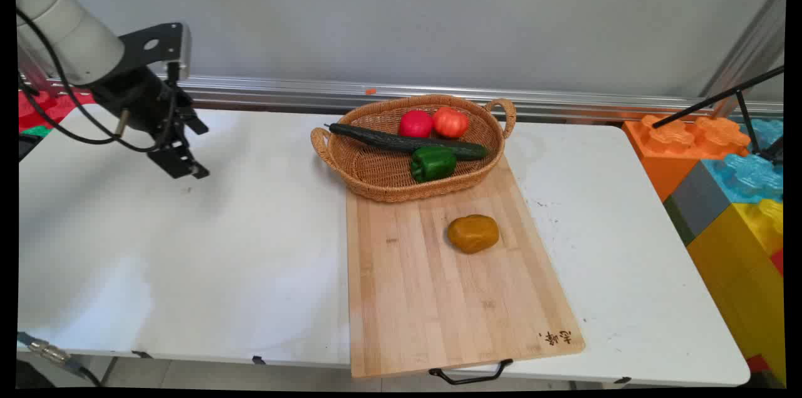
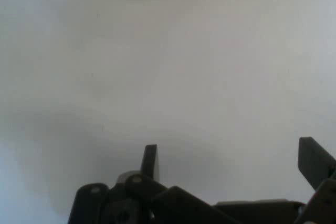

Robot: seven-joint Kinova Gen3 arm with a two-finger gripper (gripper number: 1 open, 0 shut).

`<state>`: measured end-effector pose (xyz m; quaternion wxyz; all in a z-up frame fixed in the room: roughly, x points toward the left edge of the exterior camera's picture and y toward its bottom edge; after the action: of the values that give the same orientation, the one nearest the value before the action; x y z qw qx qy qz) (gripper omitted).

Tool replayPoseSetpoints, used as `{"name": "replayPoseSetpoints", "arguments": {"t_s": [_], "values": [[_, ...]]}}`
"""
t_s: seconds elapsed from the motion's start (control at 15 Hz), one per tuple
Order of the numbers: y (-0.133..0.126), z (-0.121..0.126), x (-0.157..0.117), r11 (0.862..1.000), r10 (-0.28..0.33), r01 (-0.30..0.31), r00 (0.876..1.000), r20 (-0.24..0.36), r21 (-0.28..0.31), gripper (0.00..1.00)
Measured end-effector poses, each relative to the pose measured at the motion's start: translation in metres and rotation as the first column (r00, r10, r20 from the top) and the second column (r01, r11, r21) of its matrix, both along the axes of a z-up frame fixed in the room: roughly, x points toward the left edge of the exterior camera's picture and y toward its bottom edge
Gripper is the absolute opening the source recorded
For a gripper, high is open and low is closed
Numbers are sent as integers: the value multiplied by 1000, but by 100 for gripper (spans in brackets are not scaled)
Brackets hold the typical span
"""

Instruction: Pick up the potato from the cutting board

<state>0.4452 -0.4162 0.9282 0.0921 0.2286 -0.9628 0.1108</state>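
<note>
Two black fingers of the claw [image 1: 188,163] stand apart, holding nothing, over bare white tabletop [image 1: 188,247], well apart from the oval wicker basket [image 1: 376,182] of vegetables.

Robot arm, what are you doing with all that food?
Nothing is being held right now. The hand is open and hangs over the bare left side of the white table, far from the food. A cucumber, two tomatoes and a green pepper lie in the wicker basket. A golden-brown potato sits on the cutting board.
</note>
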Motion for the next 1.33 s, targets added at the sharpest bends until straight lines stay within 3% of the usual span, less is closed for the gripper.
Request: {"name": "replayPoseSetpoints", "arguments": {"t_s": [0.27,0.8,1.07,1.33], "values": [[1,10,-45,999,-18,17,999,-40,-30,100],[4,30,-184,999,-46,45,989,-142,-12,100],[-8,19,-240,998,-53,56,981,-184,9,100],[-20,-5,-276,998,-36,45,976,-216,38,100]]}}
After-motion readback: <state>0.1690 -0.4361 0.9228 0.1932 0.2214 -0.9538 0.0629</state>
